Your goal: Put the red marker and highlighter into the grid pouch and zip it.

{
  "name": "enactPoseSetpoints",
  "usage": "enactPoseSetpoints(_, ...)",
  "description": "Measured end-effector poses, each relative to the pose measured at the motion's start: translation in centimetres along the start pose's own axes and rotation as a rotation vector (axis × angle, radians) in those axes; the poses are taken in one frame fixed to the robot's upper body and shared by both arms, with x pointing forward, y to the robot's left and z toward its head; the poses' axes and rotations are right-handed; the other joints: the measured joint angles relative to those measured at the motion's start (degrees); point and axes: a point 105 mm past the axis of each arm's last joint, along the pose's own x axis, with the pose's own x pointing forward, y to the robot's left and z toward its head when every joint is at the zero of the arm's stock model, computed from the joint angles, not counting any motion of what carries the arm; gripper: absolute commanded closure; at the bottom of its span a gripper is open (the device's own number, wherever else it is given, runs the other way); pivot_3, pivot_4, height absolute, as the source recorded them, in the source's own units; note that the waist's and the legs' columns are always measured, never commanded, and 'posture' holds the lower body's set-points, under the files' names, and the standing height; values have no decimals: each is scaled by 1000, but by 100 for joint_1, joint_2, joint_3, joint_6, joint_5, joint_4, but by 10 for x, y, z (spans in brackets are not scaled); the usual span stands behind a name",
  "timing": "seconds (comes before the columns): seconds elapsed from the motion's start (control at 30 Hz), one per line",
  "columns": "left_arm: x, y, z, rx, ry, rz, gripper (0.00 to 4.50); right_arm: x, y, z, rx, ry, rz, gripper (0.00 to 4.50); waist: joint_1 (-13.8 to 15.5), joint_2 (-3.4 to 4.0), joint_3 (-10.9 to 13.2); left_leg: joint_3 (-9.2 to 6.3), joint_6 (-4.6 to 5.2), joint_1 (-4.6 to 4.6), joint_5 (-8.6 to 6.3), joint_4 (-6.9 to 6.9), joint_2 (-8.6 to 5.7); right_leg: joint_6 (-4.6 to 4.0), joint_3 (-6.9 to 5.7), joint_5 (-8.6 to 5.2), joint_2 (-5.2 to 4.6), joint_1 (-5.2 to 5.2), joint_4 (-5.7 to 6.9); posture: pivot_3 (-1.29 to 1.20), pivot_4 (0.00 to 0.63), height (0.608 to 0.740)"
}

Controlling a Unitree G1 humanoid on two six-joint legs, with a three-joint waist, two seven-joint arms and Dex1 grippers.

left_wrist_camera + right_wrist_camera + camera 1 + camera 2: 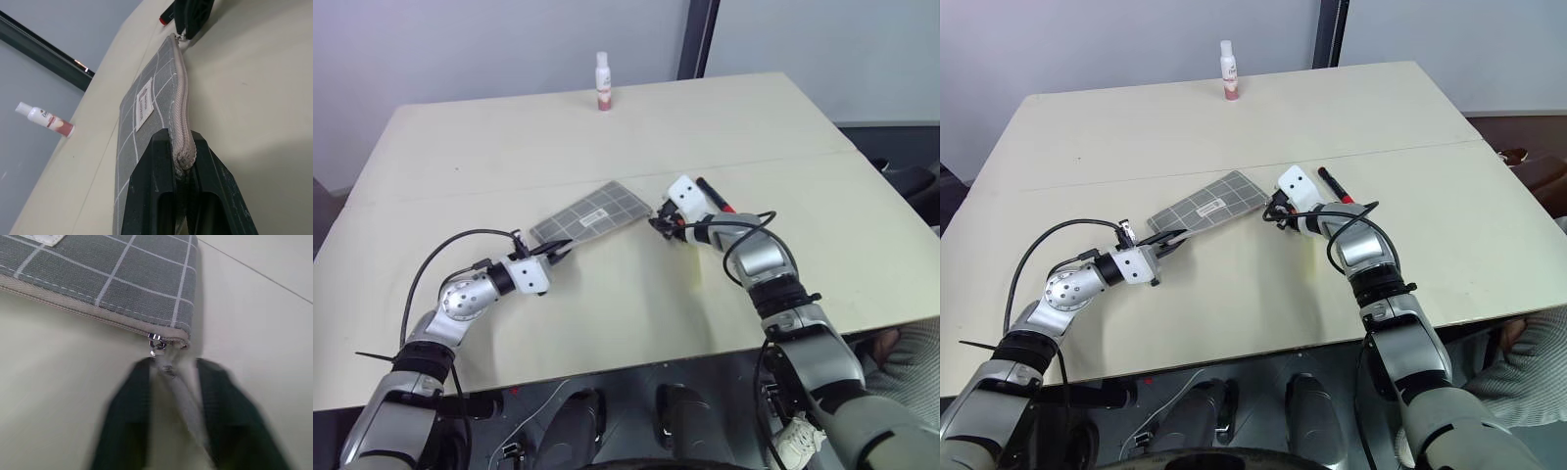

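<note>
The left gripper (183,161) has its jaws closed on the near corner of the pouch (592,212), pinching the zipper edge between the two black fingers (156,181). That forearm lies low over the surface (607,313), elbow out, wrist aimed forward and across toward the robot's right.

The right gripper (173,377) sits at the pouch's far corner with the zipper's pull tab (168,369) running down between its fingers. Its jaws stand a little apart on either side of the tab, and motion blur hides whether they actually pinch it. The right forearm reaches forward and bends in toward the left, wrist tipped downward.

The pouch lies flat near the middle of the surface, stretched between the two grippers, zipper edge toward the robot and its slider at the end near the right gripper.

The marker (715,195) lies on the surface just behind the right wrist, outside the pouch.

A small white bottle (603,82) stands upright at the far edge.
</note>
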Motion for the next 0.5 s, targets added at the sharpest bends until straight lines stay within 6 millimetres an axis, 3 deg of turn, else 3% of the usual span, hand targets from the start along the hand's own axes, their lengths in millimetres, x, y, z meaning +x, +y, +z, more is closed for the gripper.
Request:
enactPoseSetpoints(0.13, 0, 0, 0, -1, 1, 5, 4500, 0, 3, 1, -17, -7, 19, 4438, 0, 0, 0, 0, 0, 0, 0, 0, 0, -2, 0, -1, 0, -1, 0, 0, 150, 740)
enactPoseSetpoints(0.5, 7, 0, 1, -10, -2, 29, 4500, -4, 47, 38, -101, -125, 137, 4438, 24, 0, 0, -3, -2, -5, -1, 0, -1, 13, -3, -12, -5, -1, -4, 0, 150, 740)
